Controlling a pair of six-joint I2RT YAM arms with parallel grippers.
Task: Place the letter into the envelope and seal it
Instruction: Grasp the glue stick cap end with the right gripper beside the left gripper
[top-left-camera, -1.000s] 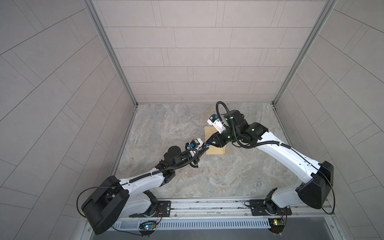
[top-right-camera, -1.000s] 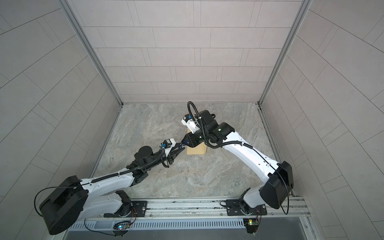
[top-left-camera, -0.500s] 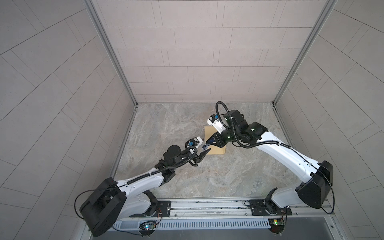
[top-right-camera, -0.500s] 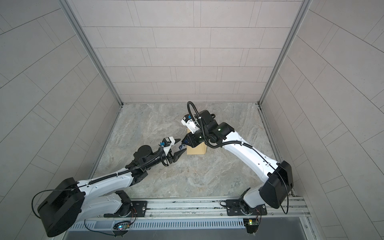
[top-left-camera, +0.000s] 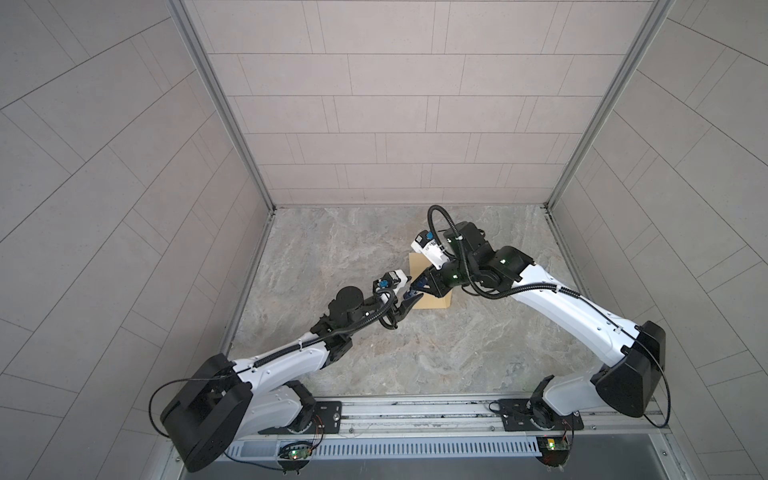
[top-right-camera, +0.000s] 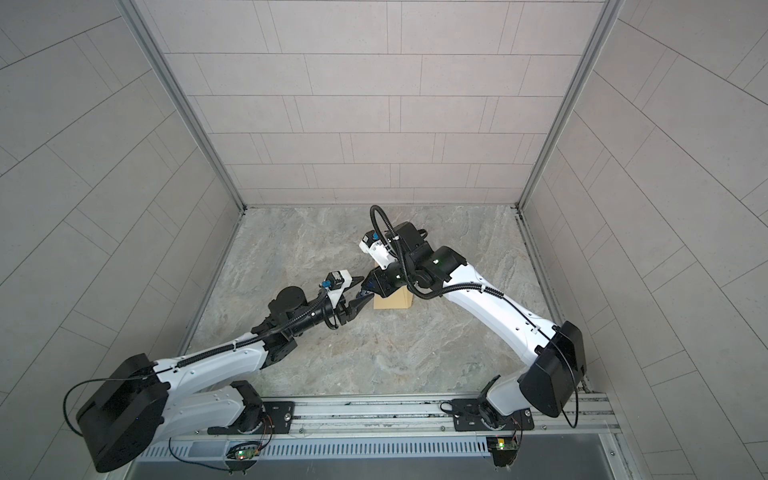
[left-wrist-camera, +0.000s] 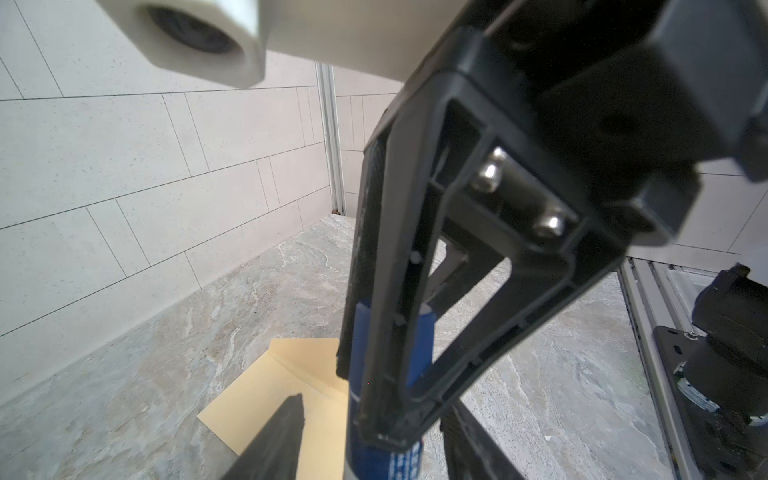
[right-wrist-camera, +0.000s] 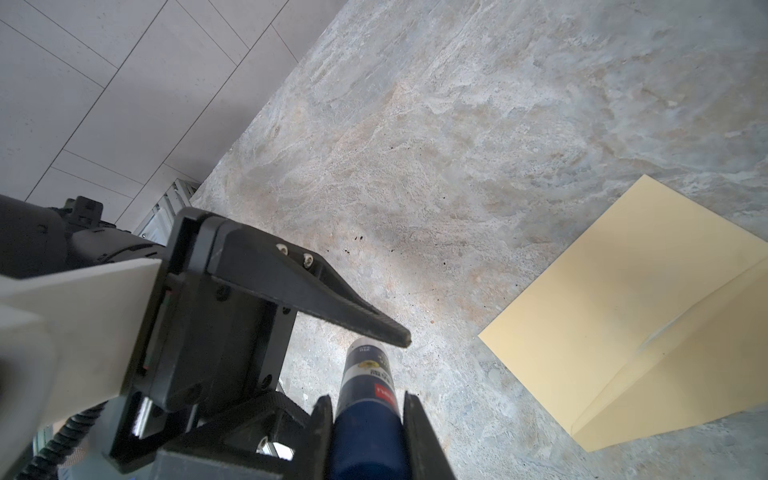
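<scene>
With my right gripper (right-wrist-camera: 368, 405) clamped on the blue glue stick (right-wrist-camera: 368, 374) and my left gripper (top-left-camera: 406, 302) spread around its free end, at the left edge of the envelope (top-left-camera: 436, 304) on the table (top-left-camera: 332, 257), an off-centre closure could twist the stick loose.

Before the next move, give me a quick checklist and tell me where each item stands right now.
1. Right gripper clamped on the blue glue stick: ok.
2. Left gripper jaws open beside the stick's tip: ok.
3. Envelope lying on the table, within reach: ok.
4. Letter inside the envelope: cannot tell, no letter in view.
5. Glue stick cap off: cannot tell.
</scene>
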